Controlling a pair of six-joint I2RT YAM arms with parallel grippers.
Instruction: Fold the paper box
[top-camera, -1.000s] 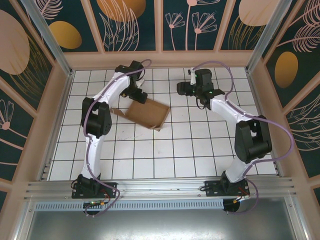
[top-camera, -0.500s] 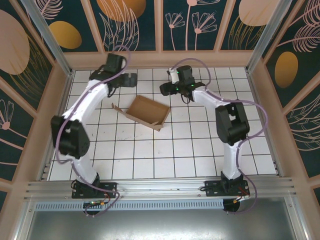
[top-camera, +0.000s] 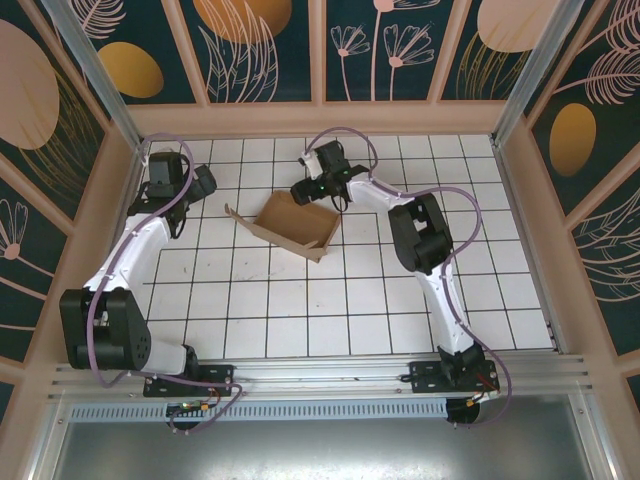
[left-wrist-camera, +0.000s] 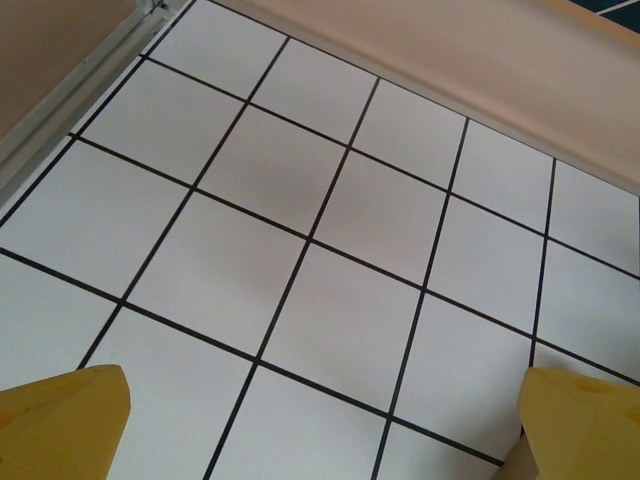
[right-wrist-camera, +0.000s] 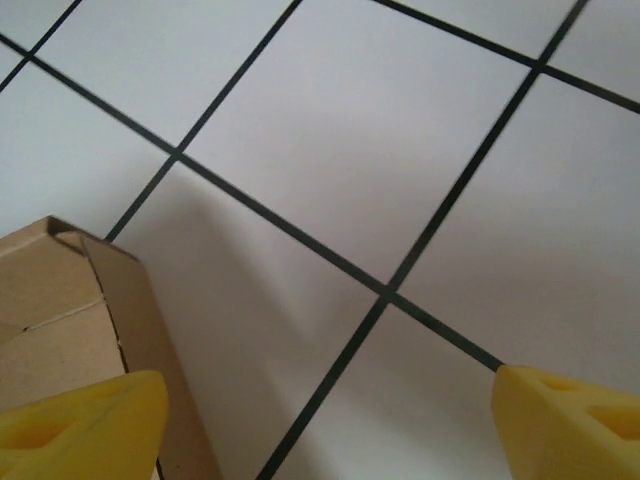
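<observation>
The paper box (top-camera: 295, 225) is a brown cardboard sheet partly folded into a shallow tray with raised walls. It lies on the white tiled floor, and one small flap (top-camera: 235, 215) sticks out to its left. My right gripper (top-camera: 312, 188) hangs open just beyond the box's far edge. In the right wrist view its yellow fingertips (right-wrist-camera: 80, 425) straddle bare tile, and a box corner (right-wrist-camera: 60, 300) shows beside the left finger. My left gripper (top-camera: 203, 185) is open near the left wall, well apart from the box. Its yellow fingertips (left-wrist-camera: 60, 420) are spread wide over bare tiles.
A beige wall (left-wrist-camera: 450, 50) borders the floor just beyond the left gripper, and a metal rail (top-camera: 120, 200) runs along the left side. The right arm's elbow (top-camera: 415, 235) stands to the right of the box. Open tiled floor (top-camera: 330, 310) lies in front of the box.
The left arm swung away from the box to the left wall. The right arm reached leftward until its gripper came to the box's far edge. The box stayed put.
</observation>
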